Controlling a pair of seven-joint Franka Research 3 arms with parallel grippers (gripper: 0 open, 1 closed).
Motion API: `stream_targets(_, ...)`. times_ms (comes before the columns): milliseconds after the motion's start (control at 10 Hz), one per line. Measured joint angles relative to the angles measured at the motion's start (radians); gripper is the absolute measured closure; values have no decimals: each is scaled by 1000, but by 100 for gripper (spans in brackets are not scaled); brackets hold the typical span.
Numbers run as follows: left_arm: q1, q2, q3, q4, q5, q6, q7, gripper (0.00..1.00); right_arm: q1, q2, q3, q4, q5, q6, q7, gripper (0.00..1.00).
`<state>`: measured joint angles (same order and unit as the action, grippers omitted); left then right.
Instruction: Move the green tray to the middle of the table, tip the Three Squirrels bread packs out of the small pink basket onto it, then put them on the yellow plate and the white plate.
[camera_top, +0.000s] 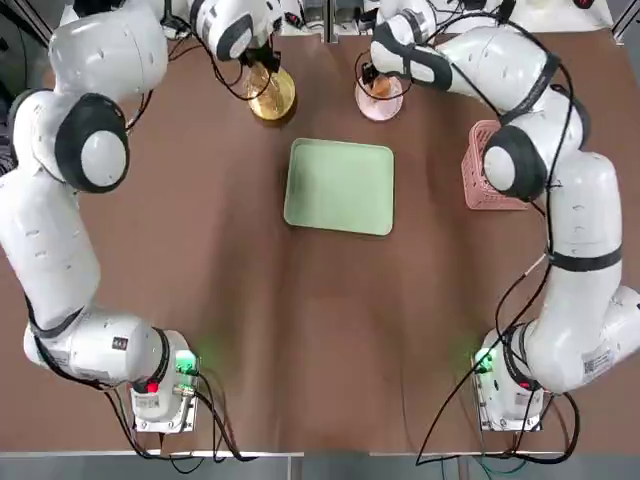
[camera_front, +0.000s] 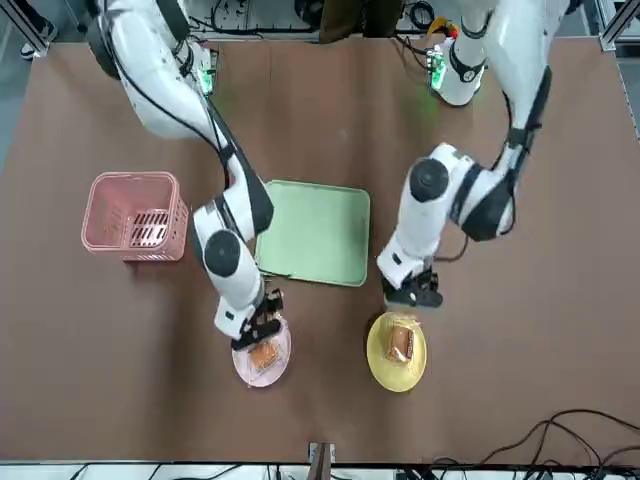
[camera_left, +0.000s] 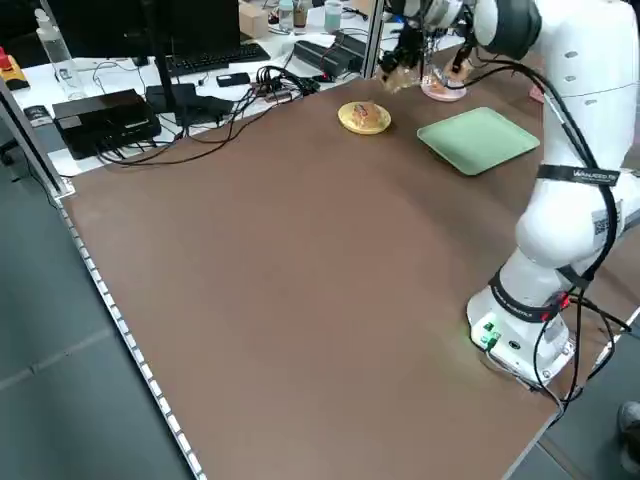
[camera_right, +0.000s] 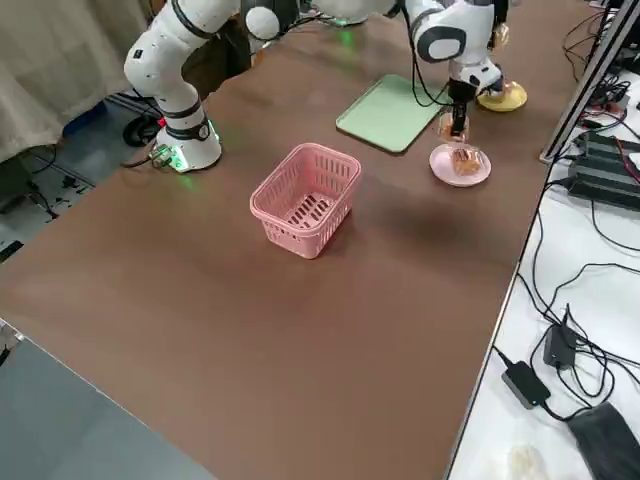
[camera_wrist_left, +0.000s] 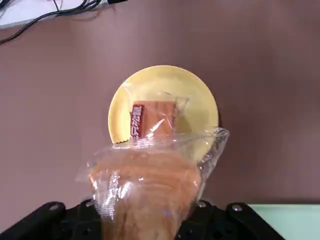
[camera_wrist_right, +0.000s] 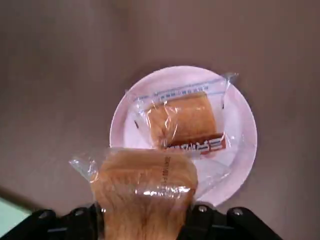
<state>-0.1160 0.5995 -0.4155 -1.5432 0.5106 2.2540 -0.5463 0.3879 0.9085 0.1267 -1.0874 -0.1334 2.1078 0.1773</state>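
Observation:
The green tray (camera_top: 340, 186) lies bare at the table's middle. Beyond its far edge stand the yellow plate (camera_wrist_left: 200, 100) and the white plate (camera_wrist_right: 240, 115), each with one bread pack lying on it (camera_wrist_left: 152, 122) (camera_wrist_right: 185, 122). My left gripper (camera_front: 412, 297) hovers just above the yellow plate, shut on another bread pack (camera_wrist_left: 145, 190). Over the white plate, my right gripper (camera_front: 262, 325) is shut on a further bread pack (camera_wrist_right: 145, 187). The small pink basket (camera_front: 135, 215) stands upright to the tray's right, looking empty.
Past the table's far edge are cables, a keyboard (camera_left: 205, 58) and black boxes (camera_left: 105, 112) on a white bench. A metal post (camera_right: 592, 75) rises near the plates. Both arm bases (camera_top: 160, 385) (camera_top: 510, 390) sit at the near edge.

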Motion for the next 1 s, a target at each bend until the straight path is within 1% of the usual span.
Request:
stream_targets(100, 3, 57, 1, 39, 0, 3, 35, 53, -5, 17, -2, 42, 0, -16, -28, 50)
stream_targets(200, -8, 125, 7, 94, 0, 4, 50, 53, -16, 22, -2, 68, 0, -26, -45, 50)
stream_targets(300, -26, 179, 29, 139, 0, 6, 64, 53, -26, 29, -2, 89, 0, -31, -53, 50)
stream_targets(400, -38, 207, 49, 163, 0, 16, 77, 53, -33, 45, -1, 118, 0, -31, -63, 50)
stream_targets(500, -42, 218, 62, 174, 0, 33, 79, 53, -37, 69, -1, 151, 0, -31, -77, 50)
stream_targets(700, -44, 238, 86, 176, 0, 96, 80, 53, -37, 118, 0, 212, 0, -4, -89, 50)
stream_targets(900, -45, 282, 104, 179, 0, 183, 80, 53, -44, 151, 1, 236, 8, 48, -98, 50)
stream_targets(1000, -49, 289, 112, 179, 0, 207, 80, 53, -51, 160, 3, 241, 14, 71, -130, 50)
